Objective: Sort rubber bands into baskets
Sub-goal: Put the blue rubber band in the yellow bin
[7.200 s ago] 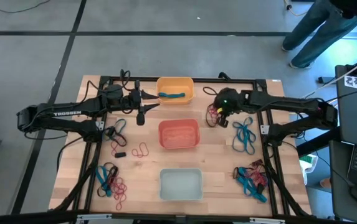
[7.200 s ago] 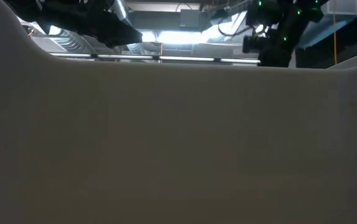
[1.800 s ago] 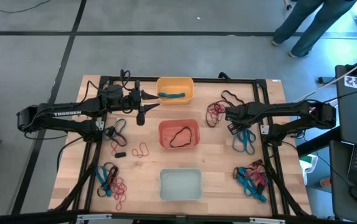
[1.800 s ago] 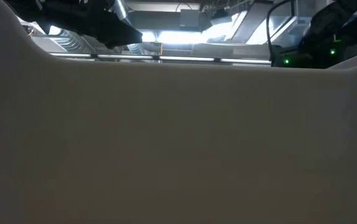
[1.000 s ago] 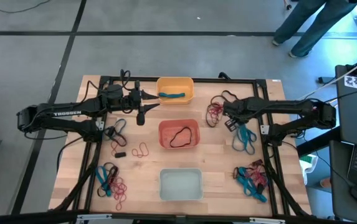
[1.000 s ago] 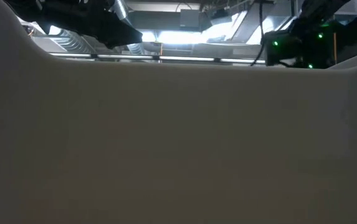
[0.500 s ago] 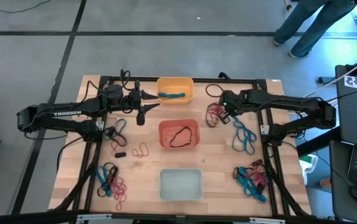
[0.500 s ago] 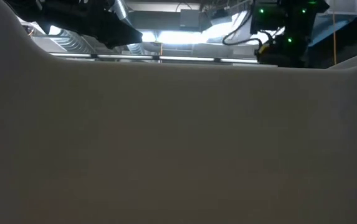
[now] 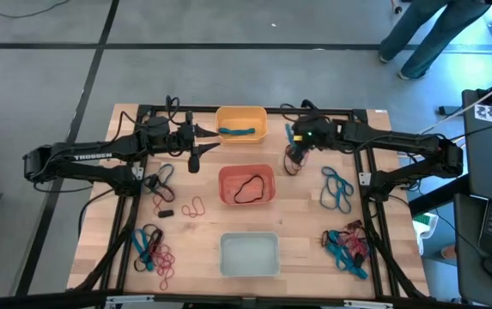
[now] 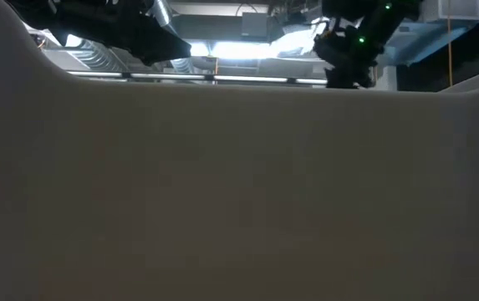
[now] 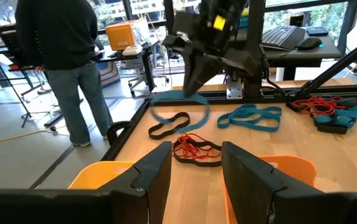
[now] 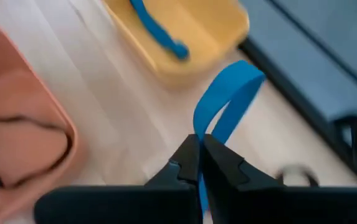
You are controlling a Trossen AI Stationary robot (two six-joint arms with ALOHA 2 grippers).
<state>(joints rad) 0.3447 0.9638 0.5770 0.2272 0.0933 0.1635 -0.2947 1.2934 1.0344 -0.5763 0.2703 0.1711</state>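
**Right claw carries a blue band near the yellow tub**

Wooden worktop (image 9: 203, 227) under your arms holds three tubs in a row down its middle: the yellow-orange basket (image 9: 241, 114) at the far edge with a teal band in it, the red-orange basket (image 9: 246, 197) with a black band (image 9: 248, 186) inside, the pale basket (image 9: 248, 255) at the near edge. Your right gripper (image 12: 200, 163) is pinched tight on a blue rubber band (image 12: 225, 99), just beside the yellow-orange basket. Your left gripper (image 11: 192, 163) waits on that basket's other side, fingers parted, holding nothing. Loose bands lie along both side edges.
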